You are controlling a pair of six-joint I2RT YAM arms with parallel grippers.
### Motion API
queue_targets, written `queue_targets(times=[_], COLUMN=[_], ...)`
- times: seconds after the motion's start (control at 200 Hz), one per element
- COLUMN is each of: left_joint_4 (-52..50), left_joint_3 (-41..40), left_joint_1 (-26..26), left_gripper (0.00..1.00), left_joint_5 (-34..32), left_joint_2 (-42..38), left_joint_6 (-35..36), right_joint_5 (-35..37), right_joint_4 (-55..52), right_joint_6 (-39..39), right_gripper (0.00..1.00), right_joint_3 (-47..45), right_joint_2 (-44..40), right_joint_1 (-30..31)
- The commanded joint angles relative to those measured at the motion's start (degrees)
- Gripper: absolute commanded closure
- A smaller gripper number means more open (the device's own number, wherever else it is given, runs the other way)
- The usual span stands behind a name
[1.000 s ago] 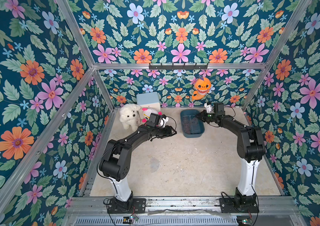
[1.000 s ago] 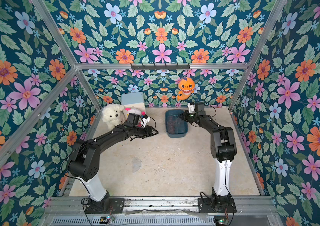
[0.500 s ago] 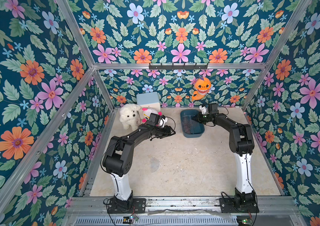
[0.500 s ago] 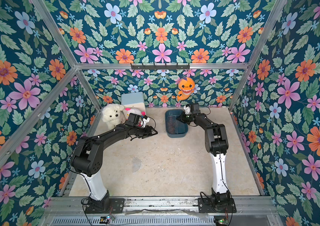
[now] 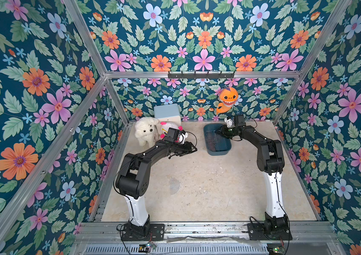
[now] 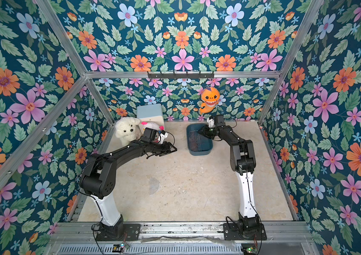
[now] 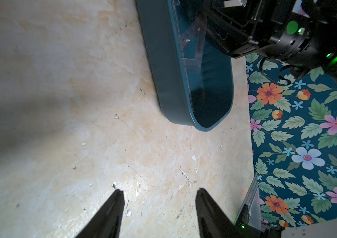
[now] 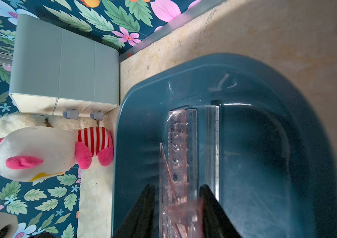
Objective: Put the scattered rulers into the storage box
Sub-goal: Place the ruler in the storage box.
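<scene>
Right gripper [image 8: 177, 186]: jaws parted, straddling the rulers [image 8: 182, 144] lying in the box [image 8: 266, 70]. Left gripper [image 7: 159, 190]: jaws parted, empty, beside the box.

High pair; wrists close, likely downward

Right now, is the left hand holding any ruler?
No, the left hand is open, and nothing sits between its jaws.
</scene>
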Motion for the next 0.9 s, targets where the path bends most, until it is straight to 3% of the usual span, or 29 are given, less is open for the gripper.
queue_targets(times=[0.0, 0.605, 0.895], left_joint_4=[1.2, 1.4, -2.0], left_joint_3=[-0.2, 0.0, 2.0], left_joint_1=[0.1, 0.4, 0.4], left_gripper=[0.39, 0.40, 0.42], left_joint_5=[0.4, -1.0, -5.8], left_joint_2=[-0.6, -1.4, -1.6], left_joint_6=[0.4, -0.2, -1.2], right_joint_5=[1.1, 4.6, 10.1], right_joint_4=[-1.7, -6.2, -3.0], right_joint_6=[-1.6, -6.0, -6.8], right_gripper=[0.59, 0.54, 0.54], right_joint_3=[0.9, 1.6, -9.0], right_joint_2=[-1.6, -6.5, -15.9], right_joint_1=[0.0, 1.3, 3.2])
